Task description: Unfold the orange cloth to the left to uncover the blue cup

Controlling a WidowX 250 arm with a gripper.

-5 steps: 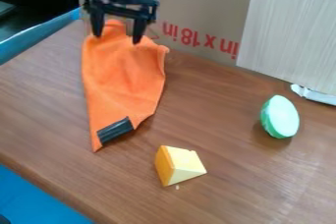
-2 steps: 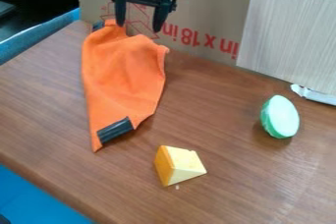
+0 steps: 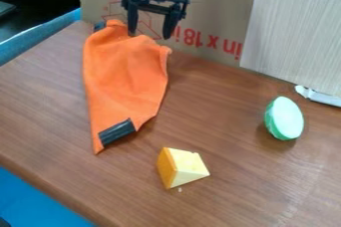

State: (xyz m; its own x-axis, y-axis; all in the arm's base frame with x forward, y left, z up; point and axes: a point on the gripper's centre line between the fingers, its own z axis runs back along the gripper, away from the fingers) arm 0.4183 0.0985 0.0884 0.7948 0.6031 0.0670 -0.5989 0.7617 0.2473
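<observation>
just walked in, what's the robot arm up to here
The robot's gripper hangs open with nothing between its fingers, near the far end of an orange cloth. The cloth lies spread on the wooden table, with black tape at its near end. A toy cheese wedge sits nearer the camera, and a green and white round piece is off to the right.

Yellow-orange wedge [image 3: 181,169] toward front edge of worktop [image 3: 226,91]; green-and-white half-round [image 3: 286,119] farther right. Cardboard [image 3: 223,2] upright along back edge, pale panel [image 3: 289,32] before it.
</observation>
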